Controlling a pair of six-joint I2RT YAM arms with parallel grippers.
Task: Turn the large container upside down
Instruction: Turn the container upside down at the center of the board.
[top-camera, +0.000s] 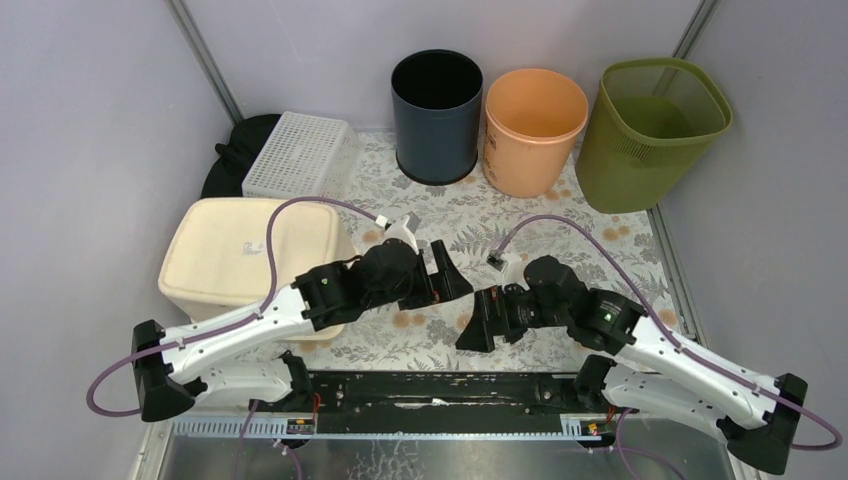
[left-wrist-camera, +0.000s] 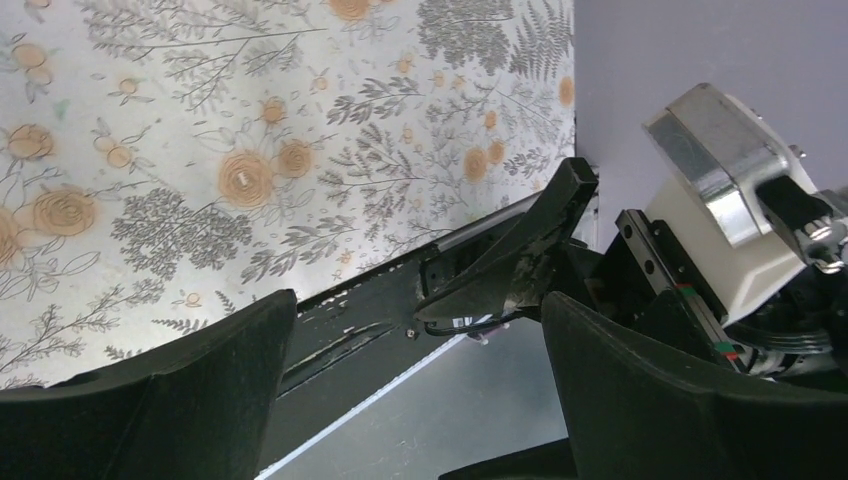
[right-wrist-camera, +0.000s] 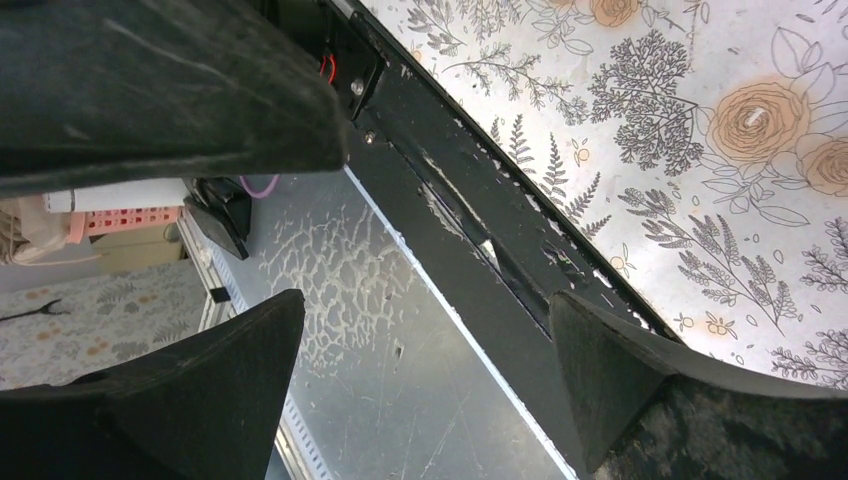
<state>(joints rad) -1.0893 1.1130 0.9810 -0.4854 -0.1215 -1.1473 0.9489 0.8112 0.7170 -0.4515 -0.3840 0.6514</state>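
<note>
The largest container in the top view is a cream bin (top-camera: 230, 250) at the left of the table, showing a flat closed face with a small label on top. My left arm crosses its near right corner. My left gripper (top-camera: 452, 272) hovers over the middle of the table, to the right of the bin and apart from it. It is open and empty, as the left wrist view (left-wrist-camera: 420, 330) also shows. My right gripper (top-camera: 478, 318) sits just beside it, nearer the front edge, also open with nothing between its fingers (right-wrist-camera: 425, 320).
A white lattice basket (top-camera: 300, 155) lies bottom-up behind the cream bin, with a black bag (top-camera: 235, 150) beside it. A black bin (top-camera: 437, 115), an orange bin (top-camera: 533, 130) and a green basket (top-camera: 655, 130) stand mouth-up along the back. The black mounting rail (top-camera: 430, 390) runs along the near edge.
</note>
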